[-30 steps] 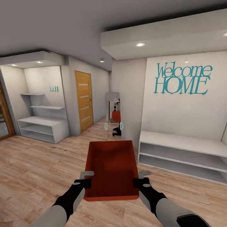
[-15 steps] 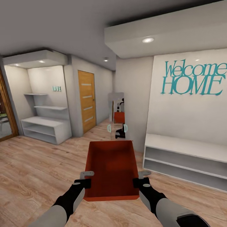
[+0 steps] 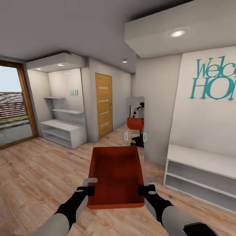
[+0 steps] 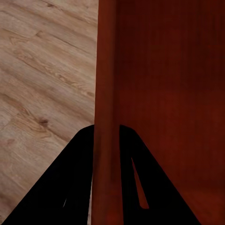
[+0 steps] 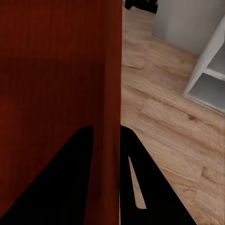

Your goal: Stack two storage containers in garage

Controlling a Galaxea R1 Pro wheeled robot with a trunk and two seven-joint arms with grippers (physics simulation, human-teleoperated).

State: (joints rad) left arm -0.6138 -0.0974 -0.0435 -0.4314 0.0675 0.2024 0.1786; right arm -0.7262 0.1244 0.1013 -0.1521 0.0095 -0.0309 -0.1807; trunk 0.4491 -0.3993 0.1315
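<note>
I hold one red-orange storage container (image 3: 116, 175) in front of me, above light wood-plank flooring. My left gripper (image 3: 90, 186) is shut on its left wall and my right gripper (image 3: 145, 185) is shut on its right wall. The left wrist view has the thin red wall (image 4: 105, 112) running between the dark fingers (image 4: 70, 187), with the bin's inside beside it. In the right wrist view the other wall (image 5: 112, 108) sits likewise between the dark fingers (image 5: 136, 183). The bin is lidless and empty. The garage and its concrete floor are out of view.
A low white bench shelf (image 3: 200, 164) stands close at the right under teal wall lettering (image 3: 214, 80). White shelving (image 3: 62, 131) stands at the left wall, beside a glass door (image 3: 14, 105). Ahead a corridor holds a wooden door (image 3: 104, 105) and a mirror (image 3: 135, 121) reflecting me.
The whole view has swung to the left: the bench and lettering slid right, and the glass door came into sight at the left. The container stays held the same way.
</note>
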